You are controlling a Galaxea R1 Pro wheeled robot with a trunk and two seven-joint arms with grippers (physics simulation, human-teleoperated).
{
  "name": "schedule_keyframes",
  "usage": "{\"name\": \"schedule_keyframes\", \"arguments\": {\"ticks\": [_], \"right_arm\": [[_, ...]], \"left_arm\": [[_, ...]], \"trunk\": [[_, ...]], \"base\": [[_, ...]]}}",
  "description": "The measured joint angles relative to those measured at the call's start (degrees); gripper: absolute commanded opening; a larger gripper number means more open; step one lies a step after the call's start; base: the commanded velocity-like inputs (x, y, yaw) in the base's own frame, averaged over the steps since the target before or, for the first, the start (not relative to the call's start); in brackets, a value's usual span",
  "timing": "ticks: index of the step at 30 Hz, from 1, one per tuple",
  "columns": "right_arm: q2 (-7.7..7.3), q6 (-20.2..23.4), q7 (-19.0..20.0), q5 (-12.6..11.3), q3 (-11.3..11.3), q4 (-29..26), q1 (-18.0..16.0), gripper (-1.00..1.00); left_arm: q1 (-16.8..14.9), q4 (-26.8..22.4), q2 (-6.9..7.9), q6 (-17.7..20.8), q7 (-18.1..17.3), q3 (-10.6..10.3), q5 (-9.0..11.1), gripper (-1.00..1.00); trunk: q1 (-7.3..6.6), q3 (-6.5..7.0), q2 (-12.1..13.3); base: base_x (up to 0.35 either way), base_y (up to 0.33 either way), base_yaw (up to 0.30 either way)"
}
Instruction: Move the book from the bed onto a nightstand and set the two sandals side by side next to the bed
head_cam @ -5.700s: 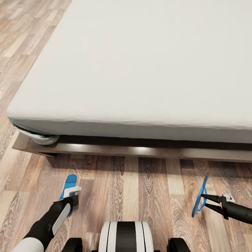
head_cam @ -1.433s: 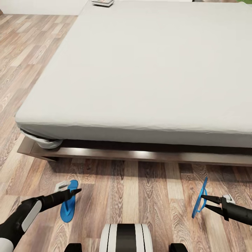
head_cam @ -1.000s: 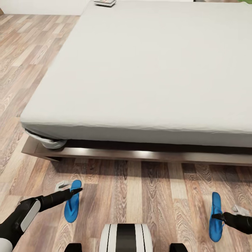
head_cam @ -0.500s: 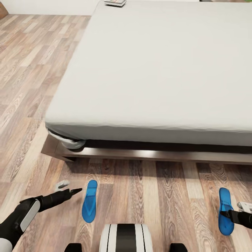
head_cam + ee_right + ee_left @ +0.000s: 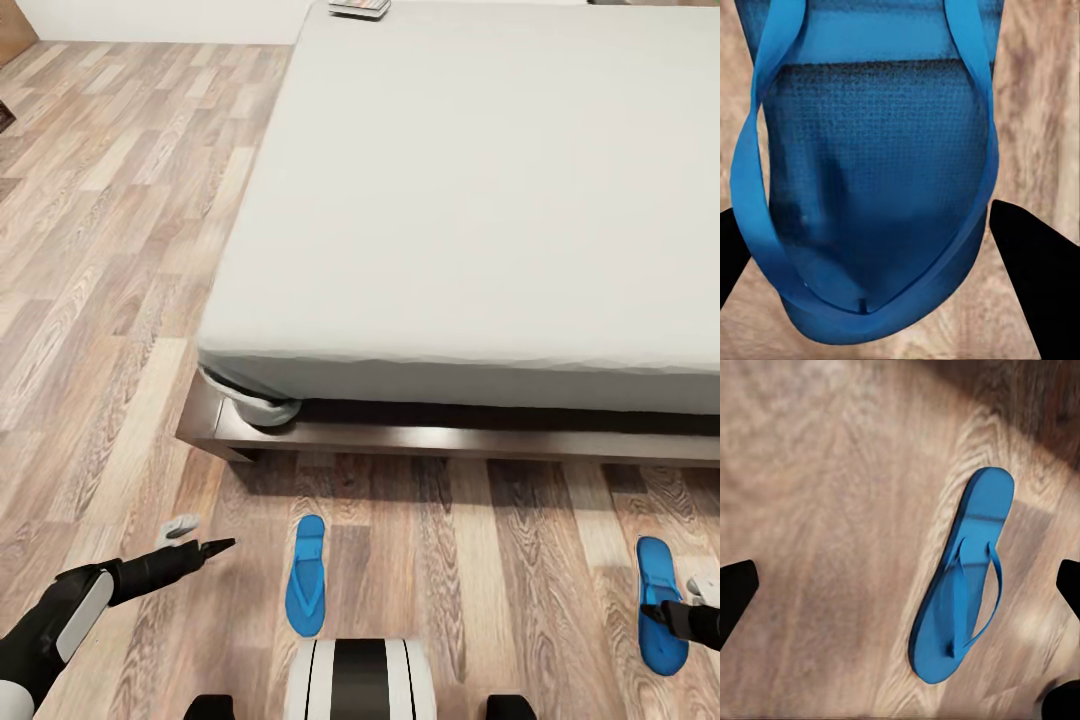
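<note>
My open left gripper (image 5: 200, 540) hovers beside one sandal (image 5: 306, 574) lying lengthwise toward the bed (image 5: 480, 200); my right gripper (image 5: 690, 610) holds the other sandal (image 5: 660, 600), well apart.

There are two bright blue flat sandals, one on the brown wood floor and one (image 5: 661, 618) in my right gripper. There is one big bed with a light grey mattress (image 5: 480, 200). One small book (image 5: 359, 8) lies on it.
</note>
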Motion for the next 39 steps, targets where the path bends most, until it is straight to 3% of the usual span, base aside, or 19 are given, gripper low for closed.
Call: {"name": "schedule_keyframes", "arguments": {"ticks": [2, 7, 13, 19, 21, 24, 26, 28, 32, 39], "right_arm": [[0.47, 0.47, -9.03, 1.53, -0.01, -0.07, -0.13, -1.00], [1.59, 0.89, -15.51, 2.08, 0.01, -0.14, -0.38, -1.00], [2.15, 1.02, -16.37, 2.13, 0.02, -0.22, -0.54, -1.00], [5.00, 1.75, -16.44, 2.02, 0.11, -0.98, -0.66, -1.00], [6.89, 2.55, -16.54, 1.77, 0.13, -1.16, -0.75, -1.00], [11.50, 3.49, -16.70, 2.54, 0.14, -1.32, -0.86, -1.00], [13.84, 3.70, -16.73, 5.45, 0.12, -1.45, -0.90, -1.00], [15.14, 3.79, -16.64, 8.76, 0.10, -1.55, -0.97, -1.00], [15.94, 3.84, -16.55, 11.28, 0.09, -1.61, -1.02, -1.00], [16.06, 3.85, -16.45, 11.72, 0.09, -1.65, -1.03, -1.00]], "left_arm": [[0.00, 0.00, 0.00, 0.00, 0.00, -0.02, 0.00, 1.00], [-0.01, 0.01, -0.01, 0.00, 0.00, -0.01, 0.00, 1.00], [-0.01, 0.01, -0.01, 0.02, -0.01, -0.02, 0.00, 1.00], [-0.01, 0.01, -0.07, 0.00, -0.01, -0.08, 0.00, 1.00], [-0.02, 0.02, -0.14, -0.01, -0.01, -0.13, -0.04, 1.00], [-0.02, 0.02, -0.18, -0.01, -0.01, -0.17, -0.08, 1.00], [-0.01, 0.01, -0.18, 0.00, -0.01, -0.18, -0.06, 1.00], [-0.01, 0.01, -0.18, 0.00, 0.00, -0.17, -0.04, 1.00], [0.00, 0.00, -0.18, 0.00, 0.00, -0.17, -0.05, 1.00], [0.00, 0.00, -0.18, 0.00, 0.00, -0.18, -0.08, 1.00]], "trunk": [[0.00, 0.00, 0.00], [0.00, 0.00, 0.00], [0.00, 0.00, 0.00], [0.00, 0.00, 0.00], [0.00, 0.00, 0.00], [0.00, 0.00, 0.00], [0.00, 0.00, 0.00], [0.00, 0.00, 0.00], [0.00, 0.00, 0.00], [0.00, 0.00, 0.00]], "base": [[0.000, 0.320, 0.000], [0.000, 0.320, 0.000], [0.000, 0.320, 0.000], [0.000, 0.320, 0.000], [0.000, 0.320, 0.000], [0.000, 0.320, 0.000], [0.000, 0.320, 0.000], [0.000, 0.320, 0.000], [0.000, 0.320, 0.000], [0.000, 0.320, 0.000]]}}
